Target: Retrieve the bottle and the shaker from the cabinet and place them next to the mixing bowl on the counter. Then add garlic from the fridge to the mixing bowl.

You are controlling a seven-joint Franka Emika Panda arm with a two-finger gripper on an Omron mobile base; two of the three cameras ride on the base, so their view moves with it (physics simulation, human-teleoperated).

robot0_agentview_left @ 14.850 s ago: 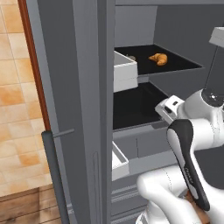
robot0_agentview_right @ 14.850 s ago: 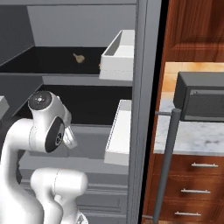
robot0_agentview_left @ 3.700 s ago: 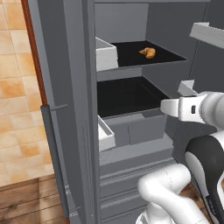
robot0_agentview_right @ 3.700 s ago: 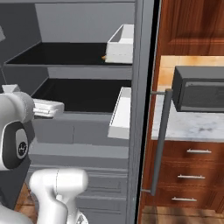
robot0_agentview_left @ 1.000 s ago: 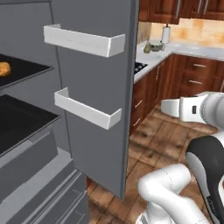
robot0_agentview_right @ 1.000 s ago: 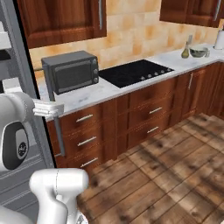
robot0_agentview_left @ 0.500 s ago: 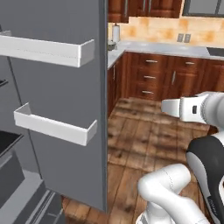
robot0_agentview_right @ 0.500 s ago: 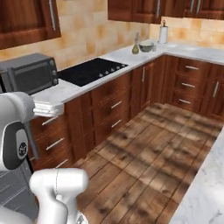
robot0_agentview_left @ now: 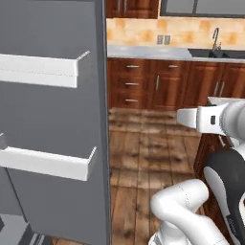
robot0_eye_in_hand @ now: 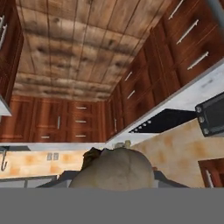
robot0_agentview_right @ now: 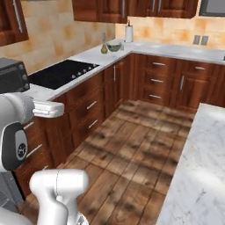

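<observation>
My gripper (robot0_eye_in_hand: 114, 177) is shut on a beige garlic bulb (robot0_eye_in_hand: 116, 162), which bulges up at the bottom of the hand view. The white hand (robot0_agentview_left: 194, 117) is held level over the wooden floor and also shows as (robot0_agentview_right: 47, 109). Far off on the marble counter (robot0_agentview_right: 88, 56) stands the grey mixing bowl (robot0_agentview_right: 114, 45), with the small yellowish bottle (robot0_agentview_right: 104, 48) just left of it. The shaker is too small to make out there. A dark wood wall cabinet (robot0_agentview_right: 97, 9) hangs above, its door closed. The fridge door (robot0_agentview_left: 52, 143) stands open at the left.
A white paper-towel roll (robot0_agentview_right: 128, 33) stands behind the bowl. A black cooktop (robot0_agentview_right: 61, 72) and a grey microwave (robot0_agentview_right: 11, 72) sit on the nearer counter. A marble island (robot0_agentview_right: 200, 176) lies to the right, a sink (robot0_agentview_left: 217, 51) on the far counter, and wooden floor between.
The whole picture has swung: the base has turned away from the fridge toward the kitchen. The bowl's counter now sits nearer the middle. The gripper stays shut on the garlic.
</observation>
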